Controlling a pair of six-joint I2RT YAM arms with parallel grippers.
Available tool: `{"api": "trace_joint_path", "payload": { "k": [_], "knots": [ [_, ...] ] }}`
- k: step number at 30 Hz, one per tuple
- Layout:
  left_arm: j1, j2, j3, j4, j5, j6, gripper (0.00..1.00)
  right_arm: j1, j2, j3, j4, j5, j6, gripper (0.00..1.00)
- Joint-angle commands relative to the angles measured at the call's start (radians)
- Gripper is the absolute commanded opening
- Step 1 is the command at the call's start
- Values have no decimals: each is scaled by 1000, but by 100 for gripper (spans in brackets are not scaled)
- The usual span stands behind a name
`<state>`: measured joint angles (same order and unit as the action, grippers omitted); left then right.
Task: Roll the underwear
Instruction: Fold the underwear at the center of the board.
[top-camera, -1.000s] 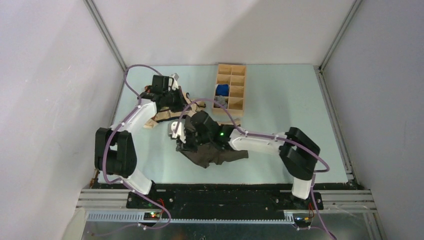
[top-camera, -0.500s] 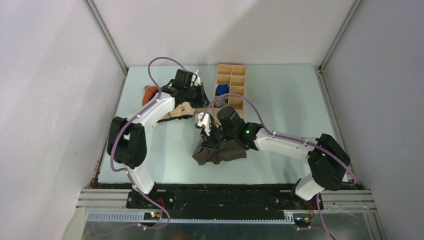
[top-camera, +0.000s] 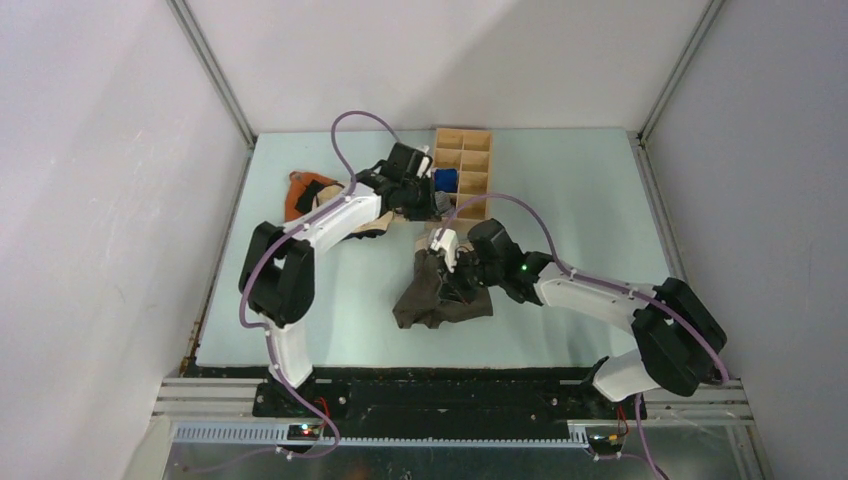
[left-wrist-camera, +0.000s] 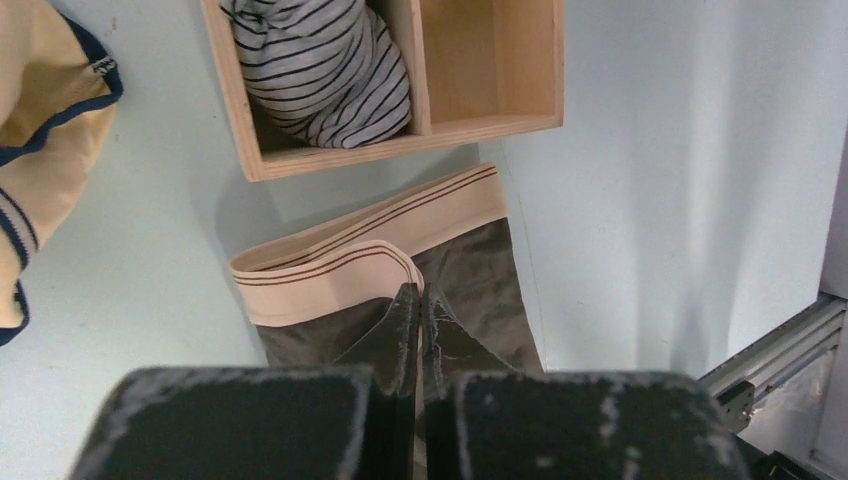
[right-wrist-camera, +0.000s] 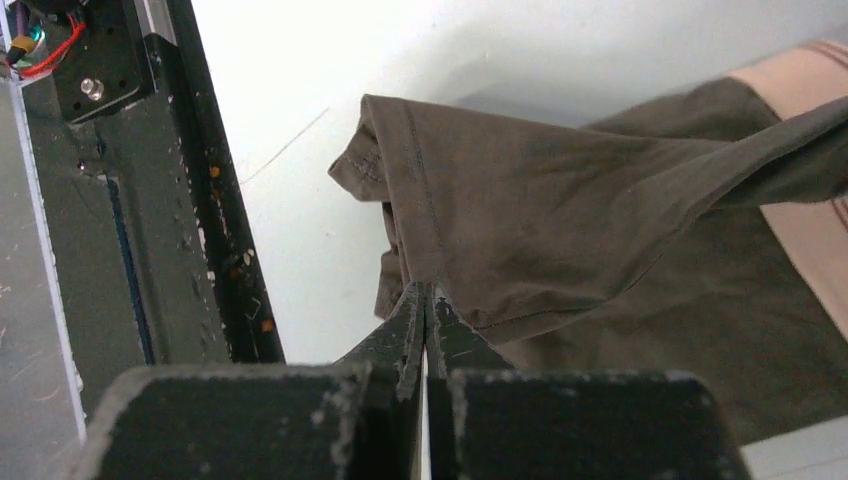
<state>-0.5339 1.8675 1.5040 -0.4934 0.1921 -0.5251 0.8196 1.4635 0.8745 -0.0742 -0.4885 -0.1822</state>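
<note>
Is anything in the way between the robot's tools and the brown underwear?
No, nothing visible. Both tools are shut right on the underwear. The left tool pinches it at the pale waistband, and the right tool pinches a leg hem. The wooden box sits just past the waistband, not between them.

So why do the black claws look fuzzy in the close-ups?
Left wrist view: the left claw sits very near the lens, so its near part blurs, while the underwear and box are sharp, with a soft shadow beside the box. Right wrist view: the right claw blurs likewise; the table glares nearly white. Top view: evenly lit, fine detail lost.
</note>
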Motion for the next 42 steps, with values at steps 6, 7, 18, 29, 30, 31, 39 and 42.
{"api": "trace_joint_path", "payload": {
  "k": [6,7,18,29,30,31,39,42],
  "knots": [
    [-74,9,61,-28,-133,-24,0,-71,-123,-80,-78,-36,40,0],
    [-82,10,64,-29,-135,-23,0,-77,-127,-90,-82,-41,43,0],
    [-108,82,113,-22,-154,-5,0,-176,-105,-118,-136,-62,146,0],
    [-109,92,127,-17,-152,4,0,-234,-132,-117,-195,-70,178,0],
    [-109,93,130,-17,-146,5,0,-244,-130,-117,-199,-71,198,0],
    [-109,95,134,-16,-144,6,0,-248,-127,-117,-200,-72,203,0],
    [-123,122,157,-7,-101,16,0,-263,-83,-117,-207,-81,249,0],
    [-140,144,157,-4,-91,6,0,-263,-66,-118,-206,-70,265,0]
  ]
}}
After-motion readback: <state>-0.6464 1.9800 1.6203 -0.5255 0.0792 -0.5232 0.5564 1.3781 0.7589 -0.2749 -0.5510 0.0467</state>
